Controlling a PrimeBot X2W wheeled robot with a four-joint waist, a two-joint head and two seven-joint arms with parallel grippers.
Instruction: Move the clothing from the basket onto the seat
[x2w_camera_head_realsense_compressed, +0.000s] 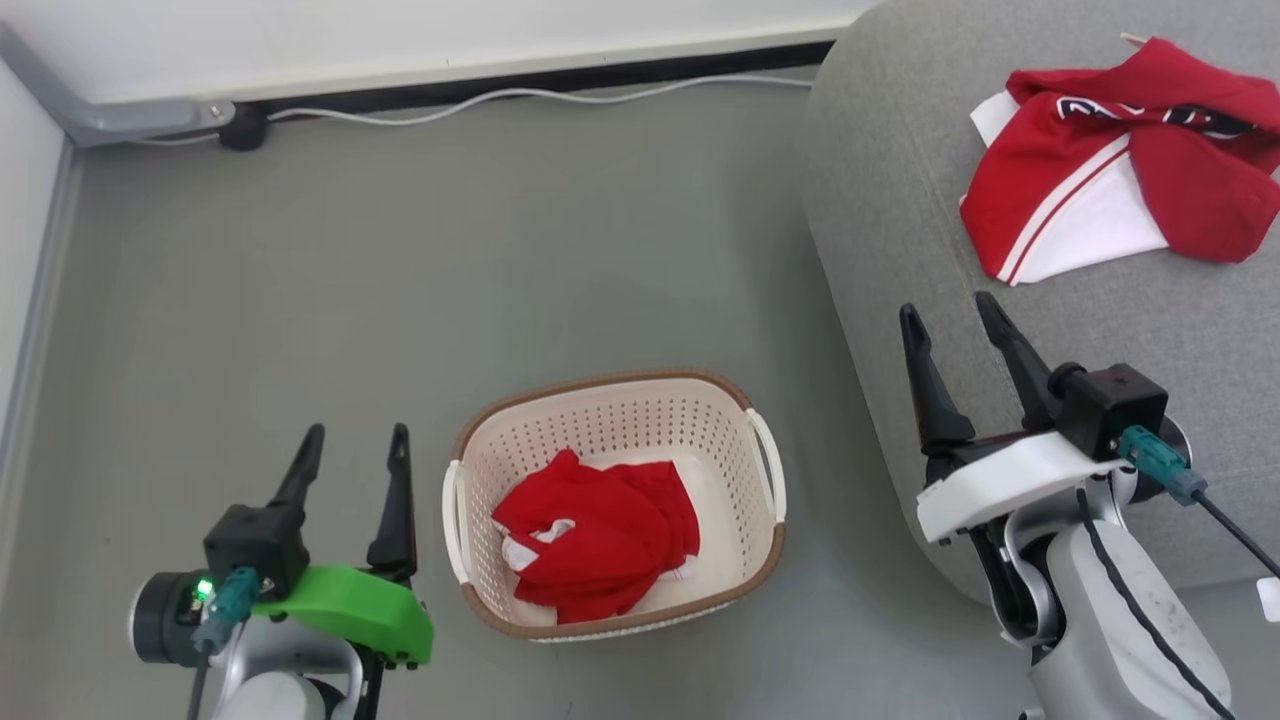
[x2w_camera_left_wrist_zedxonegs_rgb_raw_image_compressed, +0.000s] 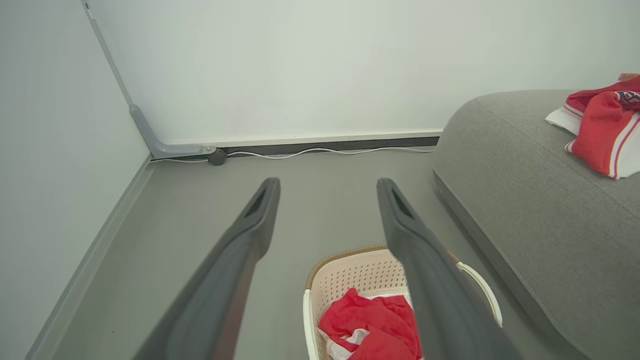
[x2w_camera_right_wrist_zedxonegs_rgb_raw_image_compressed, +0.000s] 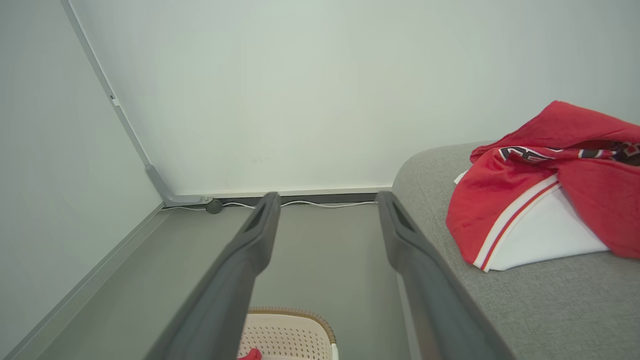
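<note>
Red jersey (x2w_camera_head_realsense_compressed: 1120, 160): on seat (x2w_camera_head_realsense_compressed: 900, 180), far right. Red garment (x2w_camera_head_realsense_compressed: 590, 540), seemingly one: in basket (x2w_camera_head_realsense_compressed: 600, 382), pending. Left gripper (x2w_camera_head_realsense_compressed: 357, 432), right gripper (x2w_camera_head_realsense_compressed: 947, 305): spread, empty.

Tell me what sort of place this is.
Probably an indoor room set up like a living space: a grey fabric sofa seat, a cream laundry basket on a grey floor, and a cable along the bare white wall.

Bright even light, faint shadows, sharp head view — wrist edges bowed
</note>
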